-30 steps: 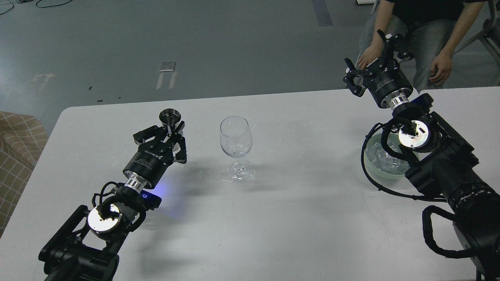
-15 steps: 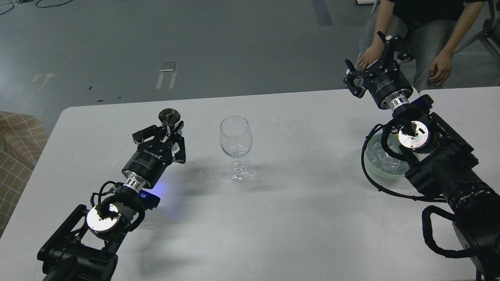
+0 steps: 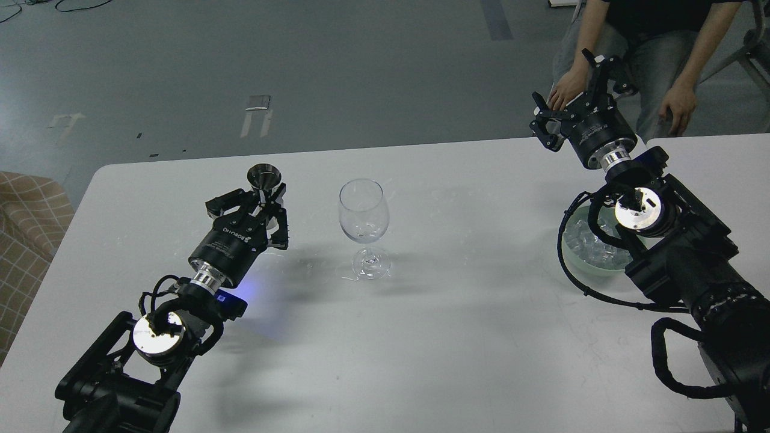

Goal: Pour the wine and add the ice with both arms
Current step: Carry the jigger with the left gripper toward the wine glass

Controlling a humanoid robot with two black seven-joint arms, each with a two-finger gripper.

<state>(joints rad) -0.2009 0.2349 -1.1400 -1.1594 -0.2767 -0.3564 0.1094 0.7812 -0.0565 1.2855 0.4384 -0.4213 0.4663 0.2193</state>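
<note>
An empty-looking clear wine glass [image 3: 361, 211] stands upright at the middle of the white table [image 3: 457, 337]. My left gripper [image 3: 260, 201] is left of the glass and is shut on a small metal measuring cup [image 3: 263, 175], held upright well above the table. My right gripper [image 3: 568, 96] is open and empty, raised over the table's far right edge. A pale green bowl [image 3: 576, 264] with ice cubes [image 3: 586, 240] sits at the right, partly hidden by my right arm's wrist and cables.
A seated person [image 3: 656, 36] is behind the table's far right edge, one hand [image 3: 562, 90] close to my right gripper. A checked cushion [image 3: 27, 222] lies off the table's left edge. No bottle is in view.
My left gripper has lifted the metal cup slightly up and away from me. My right gripper has stayed in place. The glass and bowl have not moved.
</note>
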